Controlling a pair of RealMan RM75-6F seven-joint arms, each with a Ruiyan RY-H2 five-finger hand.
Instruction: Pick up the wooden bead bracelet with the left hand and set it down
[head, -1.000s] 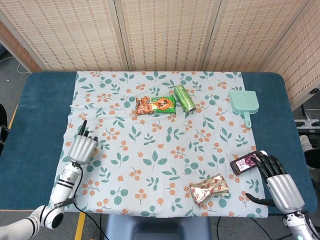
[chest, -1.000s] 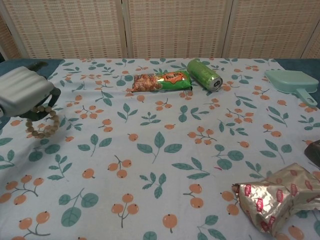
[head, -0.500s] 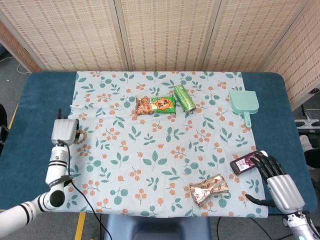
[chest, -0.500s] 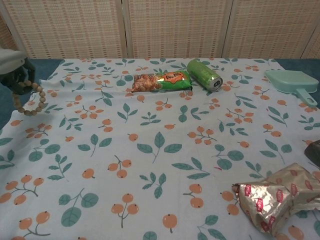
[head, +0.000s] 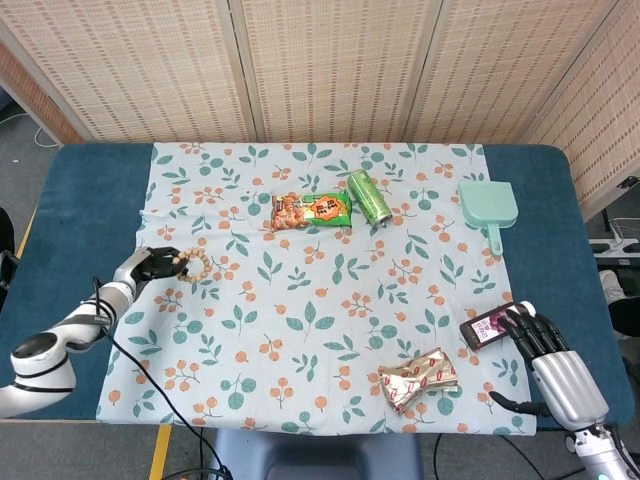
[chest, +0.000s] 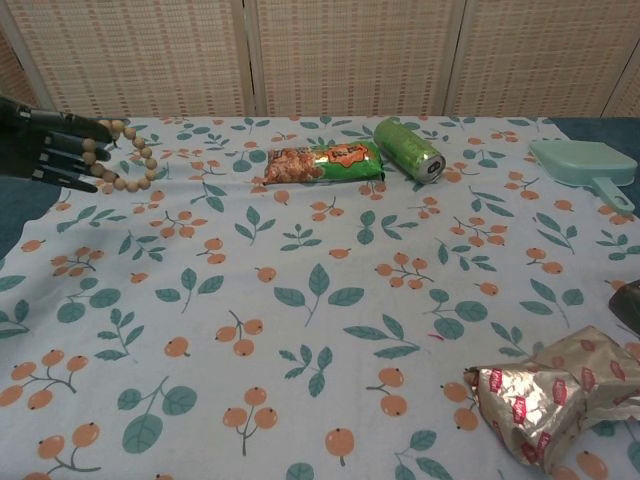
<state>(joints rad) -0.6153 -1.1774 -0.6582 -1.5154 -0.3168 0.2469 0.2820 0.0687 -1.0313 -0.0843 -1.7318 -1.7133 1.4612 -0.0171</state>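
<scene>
Left robot hand (chest: 45, 145) cut by chest view's left edge; dark packet (chest: 628, 303) clipped at right edge

Pale wooden bead bracelet (head: 193, 264) hangs looped over the left hand (head: 152, 265) fingers.

The left hand (head: 152, 265) sits over the left edge of the leaf-print cloth (head: 300, 330), holding the wooden bead bracelet (head: 193, 265), which loops out toward the middle. Up by the far edge there's a snack bag (head: 311, 210) right next to a green can (head: 369, 196), with a mint dustpan (head: 489, 208) near the far right corner. The right hand (head: 553, 360) is at the near right corner, fingertips above a dark packet (head: 487, 327). A crumpled foil wrapper (head: 418, 377) lies along the near edge.
</scene>
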